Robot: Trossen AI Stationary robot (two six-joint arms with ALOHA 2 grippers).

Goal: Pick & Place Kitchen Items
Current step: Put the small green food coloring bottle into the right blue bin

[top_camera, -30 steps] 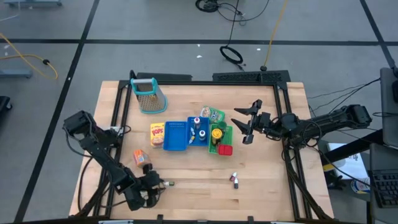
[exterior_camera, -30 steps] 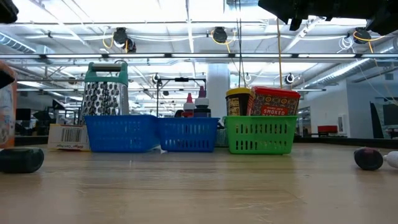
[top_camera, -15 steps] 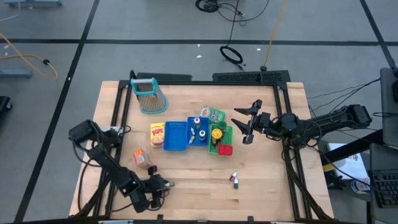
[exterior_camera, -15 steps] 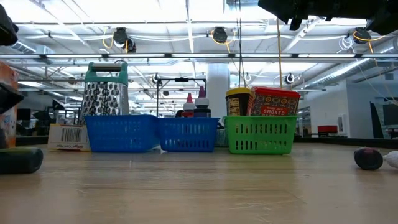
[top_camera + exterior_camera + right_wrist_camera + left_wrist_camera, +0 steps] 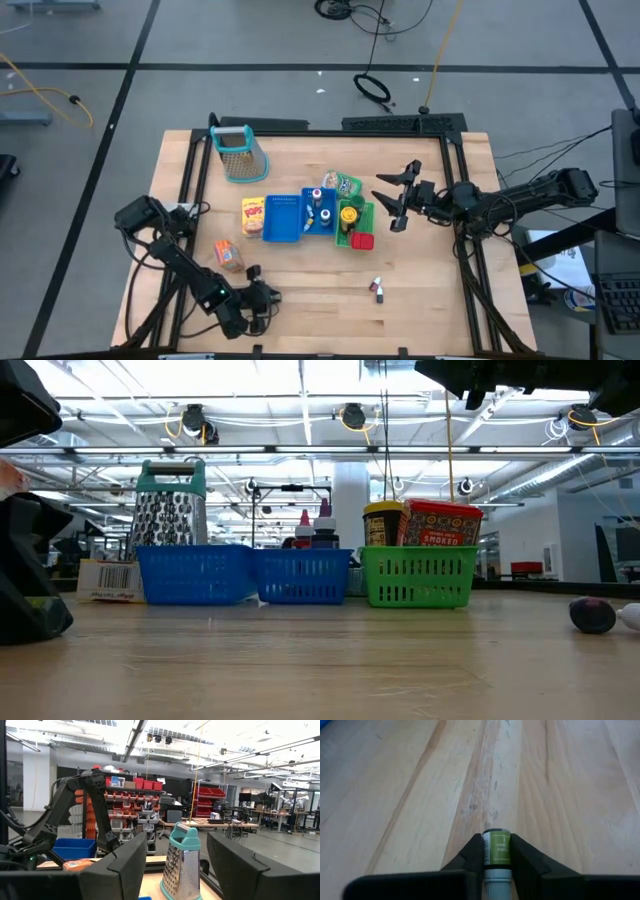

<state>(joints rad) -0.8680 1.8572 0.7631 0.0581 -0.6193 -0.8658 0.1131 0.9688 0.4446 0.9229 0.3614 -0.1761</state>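
One grater (image 5: pixel 238 152). Two blue trays (image 5: pixel 283 219), one green tray (image 5: pixel 361 222) beside them. One yellow box (image 5: pixel 252 215), one orange packet (image 5: pixel 228 254), several tiny bottles (image 5: pixel 377 288).

A grey floor (image 5: pixel 250 90) crossed by dark lines is seen around the wooden table (image 5: pixel 420 290); ceiling lights (image 5: pixel 345 415) and shelves (image 5: pixel 127 787) are shown.

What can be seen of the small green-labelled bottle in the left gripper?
The small bottle has a green label with pale print, a dark band below it and a whitish section nearer the camera. It lies lengthwise between the left gripper fingers, which press on both sides, shut on it. Bare wooden table stretches beyond it. In the high view the bottle is barely visible at that gripper, near the table's front-left edge. Whether it rests on the wood cannot be told.
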